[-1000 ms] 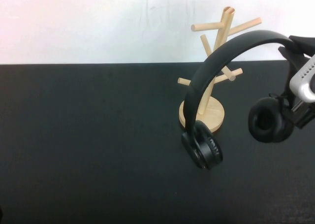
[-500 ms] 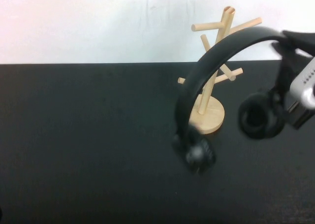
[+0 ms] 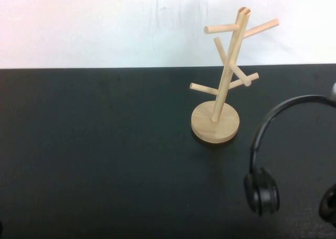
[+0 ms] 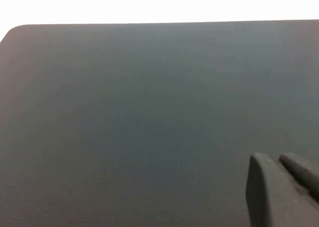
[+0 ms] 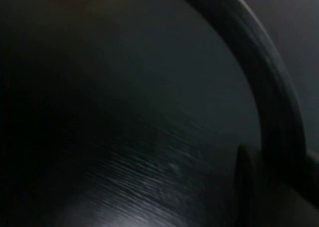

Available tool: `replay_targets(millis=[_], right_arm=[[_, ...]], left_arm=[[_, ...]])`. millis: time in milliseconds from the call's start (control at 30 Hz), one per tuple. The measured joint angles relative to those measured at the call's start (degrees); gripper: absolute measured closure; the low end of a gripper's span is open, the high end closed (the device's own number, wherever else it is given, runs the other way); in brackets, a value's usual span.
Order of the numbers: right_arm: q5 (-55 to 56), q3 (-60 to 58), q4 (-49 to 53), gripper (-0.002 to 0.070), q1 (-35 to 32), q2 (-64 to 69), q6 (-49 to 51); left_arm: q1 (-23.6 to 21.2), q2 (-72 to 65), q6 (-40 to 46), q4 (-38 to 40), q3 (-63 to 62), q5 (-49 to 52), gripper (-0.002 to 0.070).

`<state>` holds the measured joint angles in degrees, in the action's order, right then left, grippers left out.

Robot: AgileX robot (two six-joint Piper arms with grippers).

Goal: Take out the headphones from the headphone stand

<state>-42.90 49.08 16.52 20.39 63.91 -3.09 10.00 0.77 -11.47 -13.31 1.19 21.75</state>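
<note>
Only overhead: headphones (image 3: 261,144) clear of headphone stand (image 3: 223,86); both grippers unseen.

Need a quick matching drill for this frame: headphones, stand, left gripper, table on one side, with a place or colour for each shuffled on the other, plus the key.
Things
1. headphones
2. headphone stand
3. left gripper
4. table

Descriptions
A. light wood, upright at the far side of the table, pegs bare
B. black surface under everything
C. off the pegs, near the table's right edge, nearer the robot than the stand
D. above bare tabletop, seen only in the left wrist view

The right gripper itself is in the right wrist view.

Pairs: 1-C, 2-A, 3-D, 4-B
</note>
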Motion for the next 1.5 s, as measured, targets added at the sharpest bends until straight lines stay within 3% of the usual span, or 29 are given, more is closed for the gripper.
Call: replay_targets(millis=[133,167,233,267,533,600,633,667,800,967,1100,1333,1500], right_arm=[[0.11,0.00,0.37,0.0616,-5.16,5.70,1.27],[3.59,1.65,3.02,0.0683,-7.14,11.66,0.47],[4.83,1.68,4.56,0.0683,-7.14,15.72,-1.04],[1.68,0.00,2.43,0.0616,-6.59,14.73,0.24],[10.17,3.04,4.52,0.0601,-6.59,30.74,1.55],[10.71,4.82,5.09,0.0575,-6.59,33.91,3.09],[10.79,5.94,5.53,0.0435,-6.59,35.03,3.94],[10.79,6.72,5.95,0.0511,-6.59,35.82,4.84],[10.79,7.60,7.56,0.0367,-6.59,35.72,6.06],[8.98,7.69,7.70,0.0319,-6.59,28.19,6.28],[4.91,7.69,4.78,0.0374,-6.59,18.49,6.40],[-4.55,7.69,-2.37,0.0638,-6.59,-0.82,6.29],[-14.22,7.69,-5.79,0.0679,-6.59,-10.54,6.39]], left_arm=[[0.00,0.00,0.00,0.00,0.00,0.00,0.0673],[0.00,0.00,0.00,0.00,0.00,0.00,0.0673],[0.00,0.00,0.00,0.00,0.00,0.00,0.0673],[0.00,0.00,0.00,0.00,0.00,0.00,0.0673],[0.00,0.00,0.00,0.00,0.00,0.00,0.0673],[0.00,0.00,0.00,0.00,0.00,0.00,0.0673],[0.00,0.00,0.00,0.00,0.00,0.00,0.0673],[0.00,0.00,0.00,0.00,0.00,0.00,0.0673],[0.00,0.00,0.00,0.00,0.00,0.00,0.0673],[0.00,0.00,0.00,0.00,0.00,0.00,0.0673],[0.00,0.00,0.00,0.00,0.00,0.00,0.0673],[0.00,0.00,0.00,0.00,0.00,0.00,0.0673],[0.00,0.00,0.00,0.00,0.00,0.00,0.0673]])
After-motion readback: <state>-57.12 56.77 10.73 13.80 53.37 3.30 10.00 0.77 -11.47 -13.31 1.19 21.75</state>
